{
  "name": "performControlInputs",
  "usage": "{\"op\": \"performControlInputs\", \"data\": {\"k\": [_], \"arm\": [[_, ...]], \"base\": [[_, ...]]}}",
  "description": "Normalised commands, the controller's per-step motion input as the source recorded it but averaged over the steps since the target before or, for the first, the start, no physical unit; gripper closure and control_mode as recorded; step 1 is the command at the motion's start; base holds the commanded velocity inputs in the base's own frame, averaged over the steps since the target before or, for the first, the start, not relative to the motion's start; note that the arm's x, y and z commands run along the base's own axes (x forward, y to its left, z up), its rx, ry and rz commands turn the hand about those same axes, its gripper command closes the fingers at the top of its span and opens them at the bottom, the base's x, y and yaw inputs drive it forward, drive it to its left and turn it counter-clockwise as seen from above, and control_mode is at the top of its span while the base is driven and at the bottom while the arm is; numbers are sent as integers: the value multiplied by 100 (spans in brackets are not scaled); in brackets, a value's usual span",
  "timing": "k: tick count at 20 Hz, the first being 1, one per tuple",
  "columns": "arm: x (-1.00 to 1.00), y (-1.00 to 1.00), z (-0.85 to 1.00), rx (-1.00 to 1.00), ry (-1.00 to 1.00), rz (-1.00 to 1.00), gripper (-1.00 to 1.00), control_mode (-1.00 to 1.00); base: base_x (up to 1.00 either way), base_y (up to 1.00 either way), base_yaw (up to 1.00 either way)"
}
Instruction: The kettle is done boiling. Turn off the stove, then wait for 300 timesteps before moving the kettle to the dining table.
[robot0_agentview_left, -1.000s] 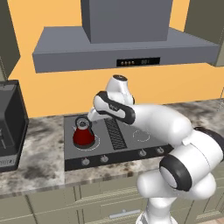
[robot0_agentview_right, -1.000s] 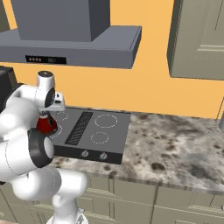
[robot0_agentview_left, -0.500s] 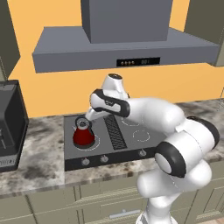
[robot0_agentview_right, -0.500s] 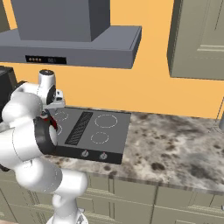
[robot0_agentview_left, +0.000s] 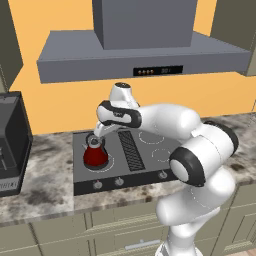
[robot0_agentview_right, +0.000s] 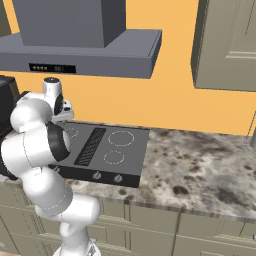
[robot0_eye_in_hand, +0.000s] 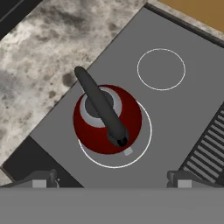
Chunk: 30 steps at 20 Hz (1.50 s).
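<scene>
A: Red, that is the kettle (robot0_agentview_left: 95, 154) in the left base view. Where does it sit on the stove (robot0_agentview_left: 131, 159)?

B: On the front left burner ring of the stove, upright, left of the black grille (robot0_agentview_left: 130, 149). The gripper (robot0_agentview_left: 98, 134) hangs just above the kettle, and the arm reaches to it across the stove from the right. Three knobs (robot0_agentview_left: 119, 182) show along the stove's front edge, with the arm in front of the rest of that edge.

A: What else stands near the stove there?

B: A hood (robot0_agentview_left: 142, 52) hangs above the stove, a black oven (robot0_agentview_left: 11, 143) stands to the left of the stove, and speckled counter (robot0_agentview_left: 39, 196) lies around the stove.

A: And the right base view?

B: The arm covers the left part of the stove (robot0_agentview_right: 107, 151), kettle included. The grille (robot0_agentview_right: 90, 146) and two burner rings lie bare, and two knobs (robot0_agentview_right: 117, 177) show at the front. The hood (robot0_agentview_right: 82, 37) is above the stove, the counter (robot0_agentview_right: 200, 170) runs off to the stove's right, and a wall cabinet (robot0_agentview_right: 227, 42) hangs above that stretch.

A: The hand view?

B: It looks straight down on the kettle (robot0_eye_in_hand: 107, 119) inside its white ring on the stove (robot0_eye_in_hand: 183, 109). The black handle (robot0_eye_in_hand: 100, 106) runs slantwise over the grey lid (robot0_eye_in_hand: 94, 107). The gripper (robot0_eye_in_hand: 112, 182) has its two tips spread wide apart, one on each side of the kettle, holding nothing and clear of the handle.
</scene>
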Motion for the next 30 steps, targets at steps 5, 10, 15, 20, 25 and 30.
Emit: {"op": "performControlInputs", "data": {"k": [5, 10, 15, 20, 25, 30], "arm": [[9, 18, -14, -8, -4, 7, -100, -100], [7, 19, -14, -8, -7, 6, -100, -100], [6, 6, -6, -2, -7, 4, -100, -100], [2, 0, -8, -2, -7, 1, -100, -100], [1, 0, -13, -1, -3, 0, -100, -100], [3, 0, -12, 0, -1, 0, -100, -100]], "base": [[0, 0, 0], [0, 0, 0], [0, 0, 0], [0, 0, 0], [0, 0, 0], [0, 0, 0]]}}
